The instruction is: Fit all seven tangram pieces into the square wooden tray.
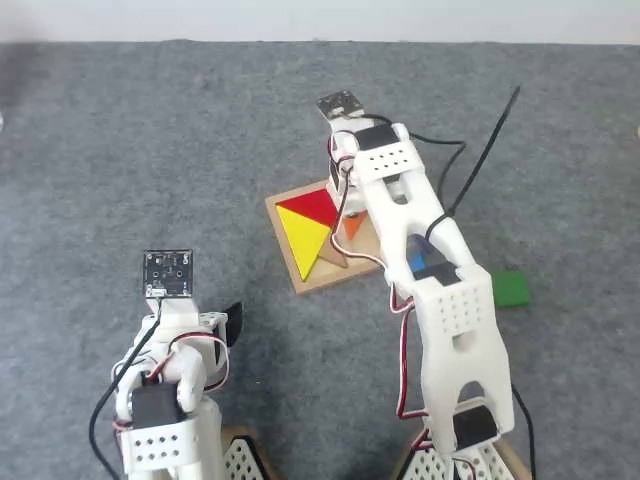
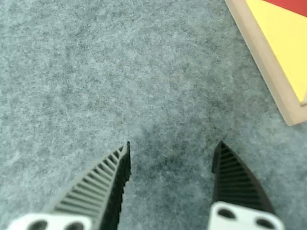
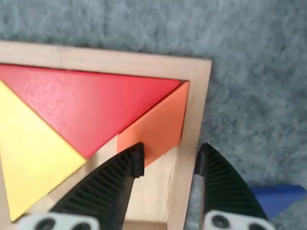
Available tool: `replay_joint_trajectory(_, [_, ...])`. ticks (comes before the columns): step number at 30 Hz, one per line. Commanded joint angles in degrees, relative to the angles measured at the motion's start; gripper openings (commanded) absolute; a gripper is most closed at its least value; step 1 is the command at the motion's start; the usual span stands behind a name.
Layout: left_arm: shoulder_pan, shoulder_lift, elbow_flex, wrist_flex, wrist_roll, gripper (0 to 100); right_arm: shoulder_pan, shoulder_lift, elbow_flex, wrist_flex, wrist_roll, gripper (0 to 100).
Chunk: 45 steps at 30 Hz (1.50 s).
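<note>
The square wooden tray (image 1: 300, 280) lies mid-table on grey felt. A red triangle (image 1: 312, 207) and a yellow triangle (image 1: 305, 238) lie flat in it, and an orange piece (image 1: 355, 227) sits against the red one. My right arm (image 1: 400, 190) stretches over the tray. My right gripper (image 3: 169, 158) is open, low over the orange piece (image 3: 156, 127) and the tray rim (image 3: 196, 96), one finger on each side of the rim. My left gripper (image 2: 172, 158) hangs open over bare felt beside the tray corner (image 2: 268, 72).
A blue piece (image 1: 415, 263) lies just off the tray's right side, partly under the right arm, its tip (image 3: 278, 196) showing past a finger. A green piece (image 1: 512, 289) lies farther right. Open felt surrounds the left arm (image 1: 180, 330).
</note>
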Motion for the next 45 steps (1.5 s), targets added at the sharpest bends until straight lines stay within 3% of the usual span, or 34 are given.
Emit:
replay_joint_trajectory(1, [0.0,-1.2,-1.3,0.3,0.4,27,1.2,2.5,-8.1,2.8,0.7,19.1])
replay_joint_trajectory(9, [0.0,-1.2,-1.3,0.3,0.4,27,2.6,10.4,-28.0,11.2,0.6,19.1])
replay_joint_trajectory(15, [0.0,-1.2,-1.3,0.3,0.4,27,-1.7,10.7,-47.4,23.4,0.8,19.1])
replay_joint_trajectory(18, [0.0,-1.2,-1.3,0.3,0.4,27,-3.5,9.7,-48.4,24.2,1.0,19.0])
replay_joint_trajectory(20, [0.1,-1.2,-1.3,0.3,0.4,27,-4.6,7.4,-43.1,24.2,1.0,18.9])
replay_joint_trajectory(26, [0.1,-1.2,-1.3,0.3,0.4,27,-8.7,-9.2,-7.9,23.7,4.6,19.1])
replay_joint_trajectory(32, [0.1,-1.2,-1.3,0.3,0.4,27,-8.8,-27.1,12.2,22.9,6.9,19.1])
replay_joint_trajectory(39, [0.0,-1.2,-1.3,0.3,0.4,27,-5.9,-36.8,40.6,-2.8,7.2,19.1])
replay_joint_trajectory(42, [0.0,-1.2,-1.3,0.3,0.4,27,-4.7,-35.6,45.9,-13.7,6.2,19.1])
replay_joint_trajectory(45, [0.0,-1.2,-1.3,0.3,0.4,27,-4.8,-32.7,46.4,-18.3,4.6,19.1])
